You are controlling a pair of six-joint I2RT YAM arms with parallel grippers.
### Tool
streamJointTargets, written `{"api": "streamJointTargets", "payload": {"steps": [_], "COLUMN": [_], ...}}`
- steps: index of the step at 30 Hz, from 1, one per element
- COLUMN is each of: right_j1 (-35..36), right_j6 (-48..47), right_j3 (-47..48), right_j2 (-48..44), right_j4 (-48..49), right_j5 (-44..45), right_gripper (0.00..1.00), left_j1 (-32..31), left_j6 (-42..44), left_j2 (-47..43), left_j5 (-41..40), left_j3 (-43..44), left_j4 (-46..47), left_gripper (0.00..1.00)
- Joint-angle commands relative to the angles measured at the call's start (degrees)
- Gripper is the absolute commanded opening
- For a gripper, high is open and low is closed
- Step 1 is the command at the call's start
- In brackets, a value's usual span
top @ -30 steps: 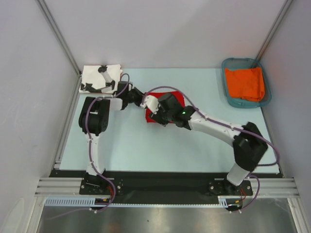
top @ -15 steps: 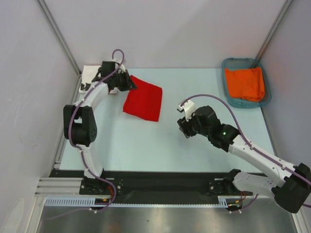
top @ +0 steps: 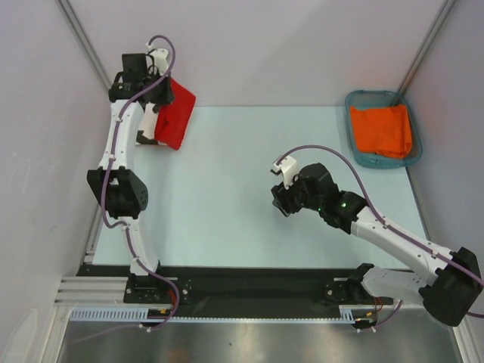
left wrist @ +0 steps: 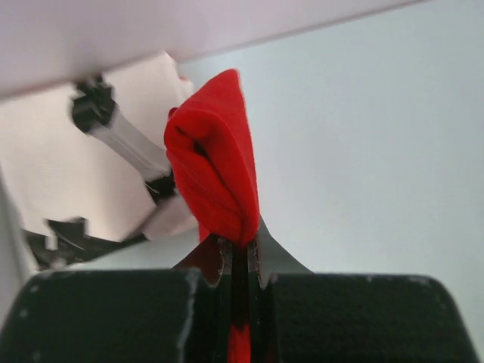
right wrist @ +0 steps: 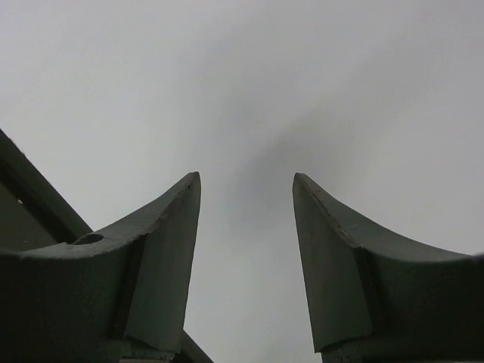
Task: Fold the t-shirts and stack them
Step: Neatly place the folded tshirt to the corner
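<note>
- The surface [top: 227,227] is a pale blue-green sheet, smooth and matte, with grey walls close around it.
- The left arm [top: 121,151] stretches to the far-left corner. The right arm [top: 393,234] is bent low over the middle, well apart from that corner.
- A teal basket [top: 355,102] of hard plastic sits at the far right with an orange cloth [top: 382,128] folded inside it.
- The red t-shirt [left wrist: 215,166] is soft, plain and bright, folded into a thick pad. It hangs off the surface by one edge, its long axis running down and away from the grip, with the rounded fold outermost.
- The white t-shirt [left wrist: 68,174] lies flat in the same far-left corner — limp cloth with black printed shapes. In the wrist view it sits just beyond and to the left of the red one. I cannot tell whether the red one hangs squarely over it.
- The left fingers [left wrist: 240,257] are pinched tight on the red t-shirt's edge, with only cloth between them.
- The right fingers [top: 278,203] stand wide apart and hold nothing, with bare surface below.
- Stacking likely turns on lowering the red pad onto the white one — a job for the left arm, which is far nearer. The loose end may unfold as it lands.
</note>
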Motion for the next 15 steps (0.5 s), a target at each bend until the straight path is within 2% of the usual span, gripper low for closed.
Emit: {"api": "streamJointTargets", "payload": {"steps": [1, 5, 15], "right_j1": [-0.2, -0.6, -0.9], "right_j6": [-0.1, -1.1, -1.3], "right_j3": [3.7, 5.2, 5.9], "right_j2": [1.9, 4.8, 8.0], "right_j4": [2.3, 2.2, 3.4], "right_j5": [-2.2, -3.6, -5.1], "right_gripper": [0.56, 0.56, 0.56], "left_j1": [-0.2, 1.4, 3.1], "left_j6": [8.4, 9.0, 6.4], "left_j2": [1.4, 0.1, 2.0], "left_j5": [-3.3, -4.0, -0.1], "left_j3": [9.6, 9.1, 11.4], "left_j4": [-5.8, -2.8, 0.5], "left_gripper": [0.0, 0.0, 0.0]}}
